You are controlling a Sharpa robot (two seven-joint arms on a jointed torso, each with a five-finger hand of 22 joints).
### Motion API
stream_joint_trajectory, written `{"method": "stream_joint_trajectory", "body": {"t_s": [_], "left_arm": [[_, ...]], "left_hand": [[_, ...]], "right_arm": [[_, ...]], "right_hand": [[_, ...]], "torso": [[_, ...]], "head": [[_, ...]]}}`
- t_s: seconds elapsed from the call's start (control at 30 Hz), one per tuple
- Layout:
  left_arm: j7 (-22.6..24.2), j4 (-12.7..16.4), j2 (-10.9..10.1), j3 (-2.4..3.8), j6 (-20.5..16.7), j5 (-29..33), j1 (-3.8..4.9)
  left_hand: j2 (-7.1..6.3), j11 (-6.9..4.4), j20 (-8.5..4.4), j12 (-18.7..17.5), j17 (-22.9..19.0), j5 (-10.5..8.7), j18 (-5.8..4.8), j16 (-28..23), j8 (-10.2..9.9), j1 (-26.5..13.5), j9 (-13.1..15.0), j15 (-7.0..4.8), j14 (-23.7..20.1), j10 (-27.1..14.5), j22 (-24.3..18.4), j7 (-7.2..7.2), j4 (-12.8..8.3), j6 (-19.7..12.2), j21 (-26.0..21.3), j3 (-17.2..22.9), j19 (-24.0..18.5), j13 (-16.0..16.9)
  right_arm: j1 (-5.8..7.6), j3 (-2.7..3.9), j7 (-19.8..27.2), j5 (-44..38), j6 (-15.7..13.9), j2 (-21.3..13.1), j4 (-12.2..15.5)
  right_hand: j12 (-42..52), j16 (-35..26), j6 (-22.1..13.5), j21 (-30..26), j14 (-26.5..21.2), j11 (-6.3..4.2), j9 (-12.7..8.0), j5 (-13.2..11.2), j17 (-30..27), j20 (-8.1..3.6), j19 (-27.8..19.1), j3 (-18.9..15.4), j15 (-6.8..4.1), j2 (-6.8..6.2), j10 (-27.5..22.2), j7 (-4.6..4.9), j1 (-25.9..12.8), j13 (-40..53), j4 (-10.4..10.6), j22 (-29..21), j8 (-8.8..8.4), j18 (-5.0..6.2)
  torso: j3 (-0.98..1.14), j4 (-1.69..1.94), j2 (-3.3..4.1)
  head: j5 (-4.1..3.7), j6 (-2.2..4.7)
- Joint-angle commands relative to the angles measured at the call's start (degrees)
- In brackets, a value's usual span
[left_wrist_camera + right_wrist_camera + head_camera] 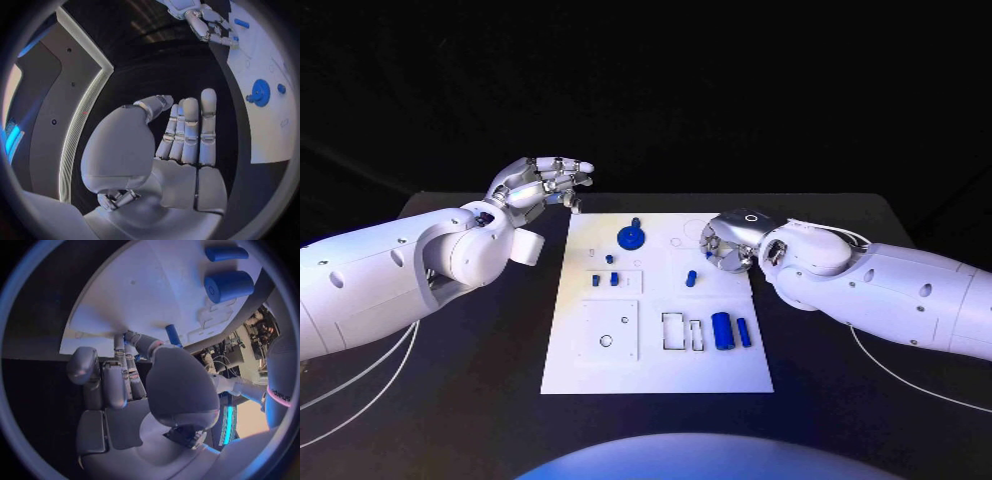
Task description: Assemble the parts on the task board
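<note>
Head view, board: the task board [659, 355] lies in the middle of the black table [473, 400], with blue parts spread over it.
Head view, parts: a round blue part [633, 237] sits near the far edge; a small upright part [691, 277] stands mid-board; a thick blue cylinder [721, 330] and a thinner blue bar [743, 332] lie side by side toward the near right, beside empty slots.
Head view, left hand: the left hand [542, 183] hovers off the board's far left corner, fingers curled loosely, nothing in it.
Head view, right hand: the right hand [733, 241] hangs over the board's far right part, near the small upright part; whether it holds anything I cannot tell here.
Left wrist view, left hand: the fingers [190, 131] stand straight and side by side, thumb apart, palm bare; the round blue part lies well apart on the board.
Right wrist view, right hand: the fingers [122, 375] hang above the board with a slim blue peg [173, 335] rising apart from them.
Step in hand: likely the right hand holding another small blue part above the board.
Next move: probably calls for a firm pinch, then lining the held part up over its socket; the left hand looks free to steady the board.
</note>
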Motion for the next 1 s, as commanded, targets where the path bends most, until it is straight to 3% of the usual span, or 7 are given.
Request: {"method": "stream_joint_trajectory", "body": {"t_s": [0.03,0.23,0.57,1.0], "left_arm": [[-0.4,0.2,0.0,0.05,1.2,0.1,0.02],[-0.9,0.2,-0.1,0.05,1.3,0.0,0.02],[-1.4,0.1,0.0,0.05,1.3,0.0,0.02],[-2.1,-0.2,0.0,0.05,1.8,-1.2,0.01]], "left_hand": [[0.34,0.08,0.14,0.4,-0.1,-0.12,0.85,-0.1,-0.1,-0.1,-0.1,0.00,-0.3,-0.3,0.0,0.11,-0.1,-0.5,-0.2,-0.3,0.0,-0.1],[0.26,0.14,0.16,0.4,-0.1,-0.09,0.85,-0.1,-0.2,0.0,-0.1,0.04,-0.4,-0.5,-0.1,0.17,-0.3,-0.7,-0.3,-0.4,0.0,-0.1],[0.25,0.20,0.18,0.4,-0.1,-0.08,0.85,-0.1,-0.2,0.0,-0.1,0.07,-0.4,-0.6,-0.2,0.23,-0.3,-0.8,-0.4,-0.4,0.1,-0.1],[0.27,0.30,0.23,0.3,-0.2,-0.07,0.84,-0.1,-0.3,0.0,-0.2,0.15,-0.5,-0.9,-0.2,0.33,-0.3,-1.0,-0.5,-0.5,0.1,-0.2]], "right_arm": [[-0.98,-0.72,-2.6,-2.6,4.4,0.0,0.0],[-1.04,-0.76,-3.6,-3.6,3.3,-0.2,0.4],[-0.96,-0.74,-3.8,-4.0,-1.6,-0.9,1.8],[-0.53,-0.35,-3.1,-3.5,-6.7,-2.2,3.6]], "right_hand": [[0.2,0.2,0.2,0.2,2.9,-0.47,0.0,-0.4,-0.1,0.04,0.3,0.0,-0.42,0.36,0.8,-0.02,0.0,0.1,-0.2,0.1,0.32,-0.73],[0.2,0.3,0.2,0.2,2.9,-0.46,0.1,-0.5,0.0,0.03,0.3,0.0,-0.42,0.35,0.8,-0.02,-0.1,0.1,-0.2,0.2,0.32,-0.73],[0.1,0.4,0.1,0.7,3.0,-0.43,0.2,-0.1,0.0,0.00,0.6,0.2,-0.40,0.58,0.7,0.01,-0.3,0.2,0.0,0.7,0.32,-0.87],[0.1,0.6,0.1,1.3,3.0,-0.45,0.3,0.1,0.2,-0.01,0.9,0.3,-0.41,0.73,0.8,-0.02,-0.3,0.4,0.1,1.3,0.43,-1.00]], "torso": [[-0.04,0.01,-0.01],[-0.03,-0.06,-0.03],[-0.01,0.05,-0.04],[-0.04,-0.08,-0.02]], "head": [[-0.03,-0.06],[-0.02,-0.12],[-0.08,-0.05],[0.02,0.11]]}}
